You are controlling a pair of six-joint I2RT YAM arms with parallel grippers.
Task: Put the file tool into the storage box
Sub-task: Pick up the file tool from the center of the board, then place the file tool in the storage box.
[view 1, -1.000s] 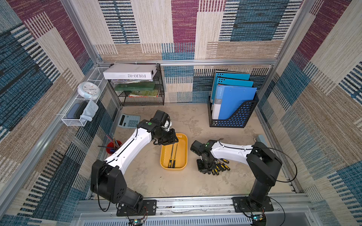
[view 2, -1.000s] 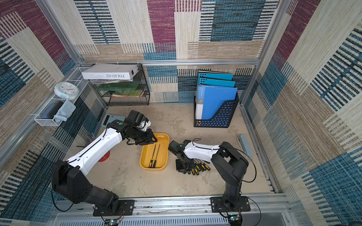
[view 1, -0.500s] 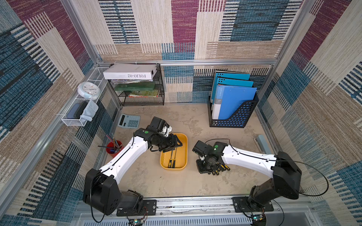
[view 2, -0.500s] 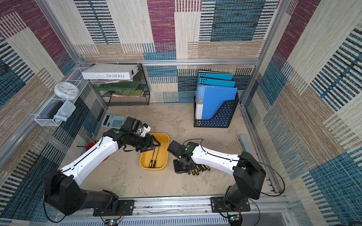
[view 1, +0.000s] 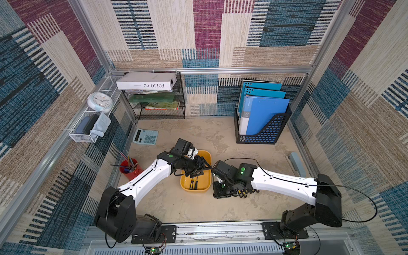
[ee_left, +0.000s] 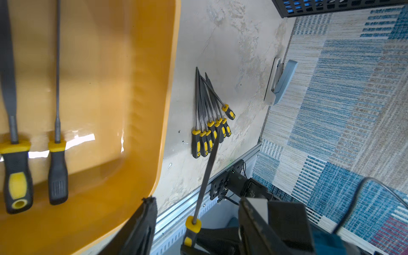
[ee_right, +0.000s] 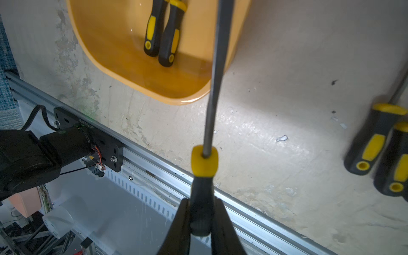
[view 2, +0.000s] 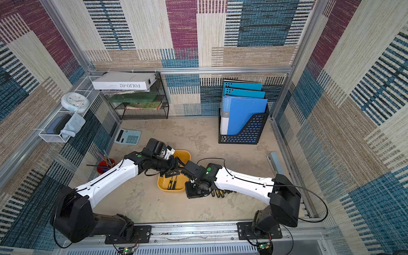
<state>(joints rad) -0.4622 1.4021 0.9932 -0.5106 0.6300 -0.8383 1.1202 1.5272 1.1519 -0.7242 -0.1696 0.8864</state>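
A yellow box (view 1: 205,181) sits in the near middle of a beige table (view 1: 187,206), its long side running near to far. Two files (ee_left: 57,154) lie side by side inside it, handles at the near end.

The left gripper (view 1: 201,168) hangs over the middle of the box, its fingers (ee_left: 145,217) spread apart and gripping nothing. The right gripper (ee_right: 201,203) is just right of the box's near right corner, its fingers clamped on the black handle of a third file (ee_right: 210,106). That file's shaft points away and, in the right wrist view, crosses that corner of the rim.

The two wrists almost touch at the box's right edge, leaving little room over it. Right of the box, partly under the right arm, a fan of loose files (ee_left: 209,123) lies on the table, handles near.

Farther off are a black holder (view 1: 266,133) of blue folders at far right, a mesh rack (view 1: 160,111) at far left, a calculator (view 1: 145,136) before the rack, a red pen cup (view 1: 129,171) at the left edge, and what looks like a stapler (view 1: 297,163) at the right edge.

Bare table lies beyond the box, between rack and holder, and on the near side up to a metal rail (view 1: 220,229). Patterned walls close off the left, far and right sides.
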